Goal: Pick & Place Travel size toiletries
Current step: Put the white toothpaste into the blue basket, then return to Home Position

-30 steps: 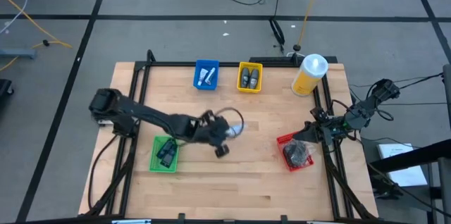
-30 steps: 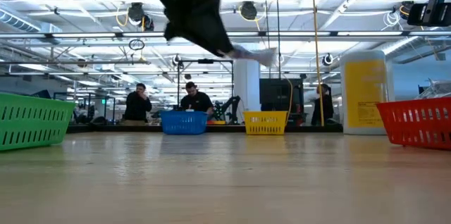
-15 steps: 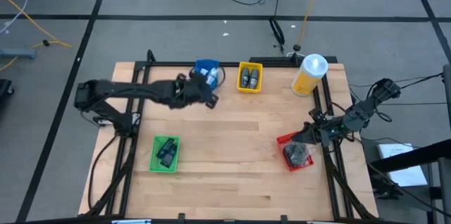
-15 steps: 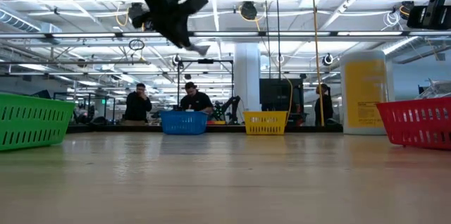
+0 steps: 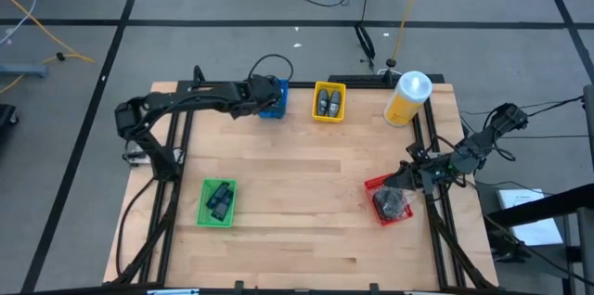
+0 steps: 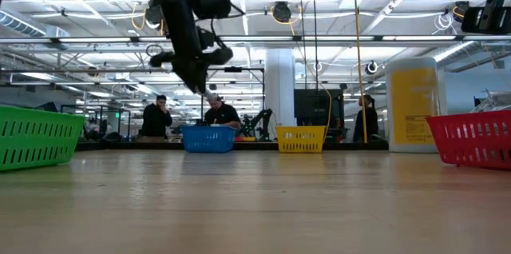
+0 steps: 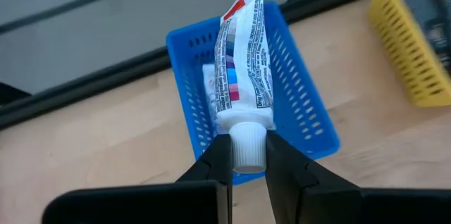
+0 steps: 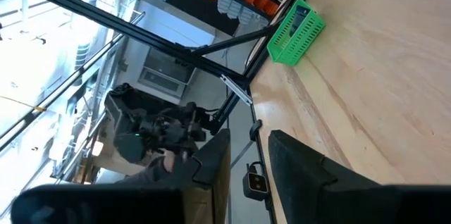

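A white travel size toiletry tube with blue and red markings hangs over the blue bin at the table's far edge, with my left gripper shut on it. Another white tube lies inside that bin. In the high view my left gripper covers the blue bin. In the low view it hangs above the blue bin. My right gripper waits at the right edge over the red bin, fingers apart and holding nothing. My left gripper pinches the tube's white screw cap between its two fingers. The fingers slant down from the table's near left side, in line with the tube. The tube sticks out beyond the fingertips, crimped end farthest away, lifted clear above the blue bin.
A yellow bin with dark items stands right of the blue one, and a yellow bottle stands at the far right. A green bin sits near left. The red bin holds dark things. People sit beyond the table.
My left gripper has swung from the table's middle, beside the green bin, toward the far edge to a place over the blue bin. It carried the tube lifted clear and turned its wrist on the way. The tube now points out over the bin.
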{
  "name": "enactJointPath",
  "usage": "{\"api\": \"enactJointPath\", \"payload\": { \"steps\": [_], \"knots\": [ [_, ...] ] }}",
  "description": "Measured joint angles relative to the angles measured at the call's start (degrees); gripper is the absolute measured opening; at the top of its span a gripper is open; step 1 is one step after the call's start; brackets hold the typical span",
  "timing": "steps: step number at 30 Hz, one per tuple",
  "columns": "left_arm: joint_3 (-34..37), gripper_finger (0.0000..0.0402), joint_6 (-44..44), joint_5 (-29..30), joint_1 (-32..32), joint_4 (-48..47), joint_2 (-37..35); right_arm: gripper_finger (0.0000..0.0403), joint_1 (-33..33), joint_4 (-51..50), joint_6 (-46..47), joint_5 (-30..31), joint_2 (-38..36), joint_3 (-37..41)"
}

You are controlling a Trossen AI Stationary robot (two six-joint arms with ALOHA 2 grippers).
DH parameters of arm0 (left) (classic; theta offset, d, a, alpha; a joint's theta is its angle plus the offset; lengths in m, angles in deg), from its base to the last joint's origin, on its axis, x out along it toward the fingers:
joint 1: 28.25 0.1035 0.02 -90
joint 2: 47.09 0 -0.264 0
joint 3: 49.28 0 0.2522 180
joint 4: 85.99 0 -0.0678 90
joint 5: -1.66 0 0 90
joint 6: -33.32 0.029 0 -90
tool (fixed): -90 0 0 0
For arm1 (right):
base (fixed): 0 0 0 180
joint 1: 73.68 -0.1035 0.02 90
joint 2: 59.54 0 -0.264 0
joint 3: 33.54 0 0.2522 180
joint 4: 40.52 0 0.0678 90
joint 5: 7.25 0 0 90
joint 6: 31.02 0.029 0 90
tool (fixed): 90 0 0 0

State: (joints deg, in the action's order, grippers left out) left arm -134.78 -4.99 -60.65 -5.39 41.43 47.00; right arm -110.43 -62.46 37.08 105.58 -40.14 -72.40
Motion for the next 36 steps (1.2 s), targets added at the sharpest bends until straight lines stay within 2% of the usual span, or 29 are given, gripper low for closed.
{"api": "enactJointPath", "payload": {
  "steps": [4, 8, 19, 23, 28, 32, 36],
  "knots": [
    [0.0, 0.0044, -0.37, -1.9, 1.43, -0.02, 3.12, 0.0089, 0.01, 0.17, 0.2, 0.09, 0.0, 0.0],
    [0.0, 0.0063, -1.98, -2.4, 2.25, -0.09, 4.98, 0.0089, 0.01, 0.17, 0.2, 1.25, 0.0, 0.0],
    [0.0, 0.0104, -0.99, -1.38, 5.07, 1.18, 5.56, 0.0089, 0.0, 0.2, 0.2, 1.46, 0.28, 0.0],
    [0.0, 0.0146, -0.85, -7.45, 6.61, 2.74, 5.55, 0.0089, 0.01, 0.21, 0.2, 1.61, 0.6, 0.0],
    [0.0, 0.019, 1.08, -19.59, 7.7, 2.68, 5.09, 0.0089, 0.01, 0.21, 0.2, 1.62, 1.17, 0.0],
    [0.0, 0.0195, 3.21, -24.58, 7.39, 2.33, 2.44, 0.0089, 0.01, 0.2, -0.15, 2.02, 1.64, 0.01],
    [0.0, 0.0174, 8.13, -25.21, 4.03, 2.53, -3.41, 0.0089, 0.02, 0.68, -4.5, 5.02, 1.86, 0.03]
  ]
}}
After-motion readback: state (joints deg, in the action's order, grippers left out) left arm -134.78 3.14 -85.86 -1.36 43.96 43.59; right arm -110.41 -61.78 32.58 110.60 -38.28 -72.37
